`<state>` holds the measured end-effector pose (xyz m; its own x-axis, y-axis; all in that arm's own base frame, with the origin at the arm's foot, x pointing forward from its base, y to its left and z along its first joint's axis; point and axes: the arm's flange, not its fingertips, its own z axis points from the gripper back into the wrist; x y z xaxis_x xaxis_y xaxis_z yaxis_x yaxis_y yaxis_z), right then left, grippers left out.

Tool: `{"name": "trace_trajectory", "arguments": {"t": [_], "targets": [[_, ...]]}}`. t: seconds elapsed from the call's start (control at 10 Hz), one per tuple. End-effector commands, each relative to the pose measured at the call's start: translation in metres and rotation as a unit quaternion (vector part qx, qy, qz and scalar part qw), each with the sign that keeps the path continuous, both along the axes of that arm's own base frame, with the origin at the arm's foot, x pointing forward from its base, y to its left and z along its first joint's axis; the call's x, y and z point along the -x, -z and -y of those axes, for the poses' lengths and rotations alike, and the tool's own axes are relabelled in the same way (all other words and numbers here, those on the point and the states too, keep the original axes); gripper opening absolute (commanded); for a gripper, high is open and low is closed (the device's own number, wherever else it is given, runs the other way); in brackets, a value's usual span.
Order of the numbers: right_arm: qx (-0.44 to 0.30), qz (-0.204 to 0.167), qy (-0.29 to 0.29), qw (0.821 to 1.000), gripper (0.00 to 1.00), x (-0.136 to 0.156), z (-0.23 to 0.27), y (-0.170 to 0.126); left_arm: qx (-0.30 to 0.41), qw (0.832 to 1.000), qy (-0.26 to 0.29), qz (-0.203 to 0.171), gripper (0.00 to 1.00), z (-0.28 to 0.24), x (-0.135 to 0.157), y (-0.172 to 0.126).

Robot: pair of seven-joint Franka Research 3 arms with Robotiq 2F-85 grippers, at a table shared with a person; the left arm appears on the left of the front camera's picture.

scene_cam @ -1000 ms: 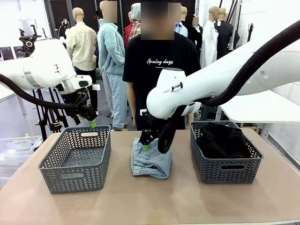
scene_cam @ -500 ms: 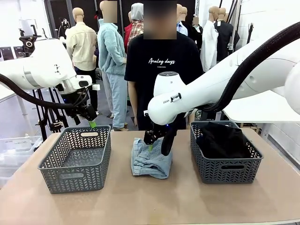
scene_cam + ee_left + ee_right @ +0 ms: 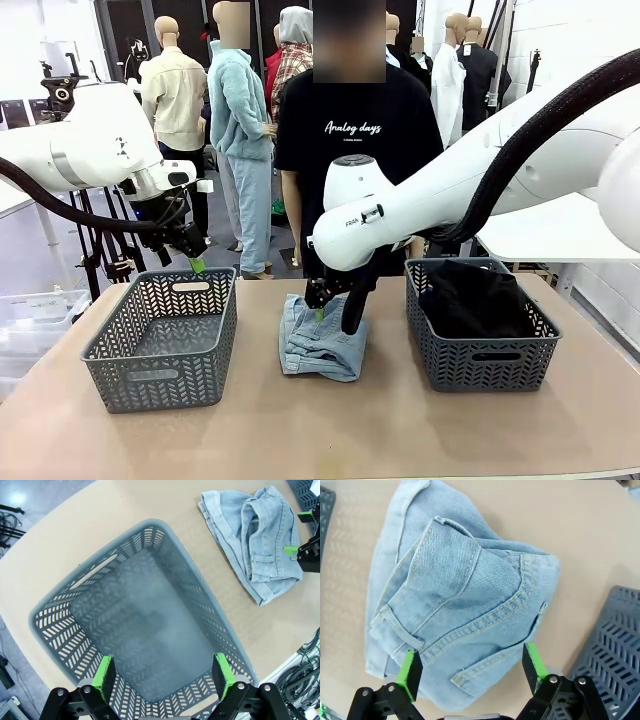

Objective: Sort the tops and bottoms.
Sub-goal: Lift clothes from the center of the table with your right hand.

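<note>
A pale light-blue denim garment (image 3: pixel 322 346), one of the bottoms, lies crumpled on the table between two baskets. My right gripper (image 3: pixel 335 317) hangs open just above its far edge. In the right wrist view the denim (image 3: pixel 465 600) lies between the green pads (image 3: pixel 411 672), which do not touch it. A black garment (image 3: pixel 474 298), one of the tops, lies in the right basket (image 3: pixel 480 366). My left gripper (image 3: pixel 195 262) stands open above the far rim of the left basket (image 3: pixel 160 372). In the left wrist view that basket (image 3: pixel 55 625) has nothing in it.
A person in a black printed T-shirt (image 3: pixel 355 130) stands at the far side of the table, behind the denim. In the right wrist view a grey basket's corner (image 3: pixel 615 640) lies close beside the denim. Bare tabletop (image 3: pixel 320 430) runs along the front.
My right arm has shifted slightly to the right and lowered over the denim, its gripper still open. The person has stepped a little to the right. The left arm has not moved.
</note>
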<state>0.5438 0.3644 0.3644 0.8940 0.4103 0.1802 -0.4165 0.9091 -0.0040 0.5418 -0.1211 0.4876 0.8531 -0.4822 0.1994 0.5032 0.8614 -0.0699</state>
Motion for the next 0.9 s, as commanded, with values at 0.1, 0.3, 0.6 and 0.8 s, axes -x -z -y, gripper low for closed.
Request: {"name": "trace_trajectory", "arguments": {"t": [0.1, 0.3, 0.6, 0.8], "targets": [[0.018, 0.031, 0.067, 0.997, 1.00, 0.014, -0.003, -0.013, 0.006, 1.000, -0.002, 0.000, 1.00, -0.001, -0.001, -0.002], [0.010, 0.020, 0.106, 0.994, 1.00, -0.003, -0.012, 0.003, 0.006, 1.000, -0.002, 0.000, 1.00, -0.001, -0.001, -0.002], [0.024, 0.013, 0.121, 0.992, 1.00, -0.018, -0.014, 0.021, 0.006, 1.000, -0.002, 0.000, 1.00, -0.001, -0.001, -0.002], [0.024, -0.004, 0.124, 0.992, 1.00, -0.026, -0.011, 0.036, 0.006, 1.000, -0.002, 0.000, 1.00, -0.001, -0.001, -0.002]]}}
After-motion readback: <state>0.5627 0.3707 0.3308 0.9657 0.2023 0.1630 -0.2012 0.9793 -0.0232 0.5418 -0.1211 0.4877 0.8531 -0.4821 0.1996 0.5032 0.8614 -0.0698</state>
